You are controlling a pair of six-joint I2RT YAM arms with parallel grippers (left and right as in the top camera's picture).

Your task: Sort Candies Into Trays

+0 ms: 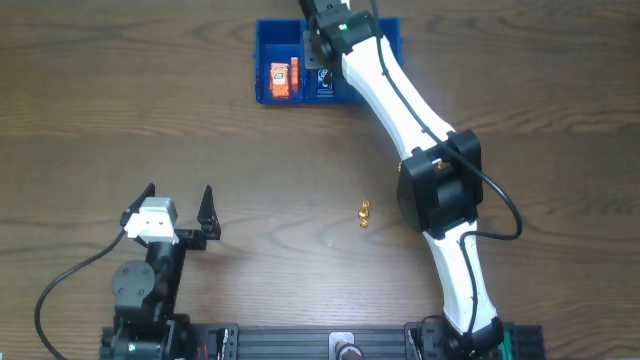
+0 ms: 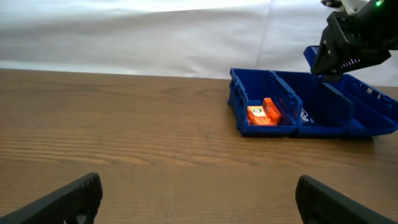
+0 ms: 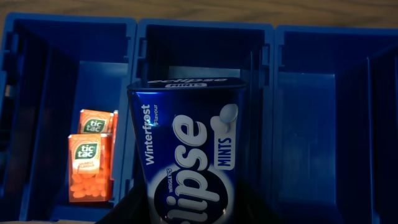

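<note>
Blue mint tin (image 3: 186,155), stiff, smooth, prob. slippery & light, sits pinched at its lower sides in my right gripper (image 1: 322,42), over mid compartment of blue tray (image 1: 265,40) at 12 o'clock. Left gripper (image 1: 180,205) wide, 8 o'clock.

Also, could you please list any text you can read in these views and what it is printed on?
"Winterfrost", "MINTS", cut-off "lipse": front of the held blue tin.
"tic tac": on both orange boxes in the blue tray.
Lid lettering on the tin: "eclipse", "MINTS"; smaller print: "Flavour", "WRIGLEY'S". The boxes' small print: too blurred to read.
</note>
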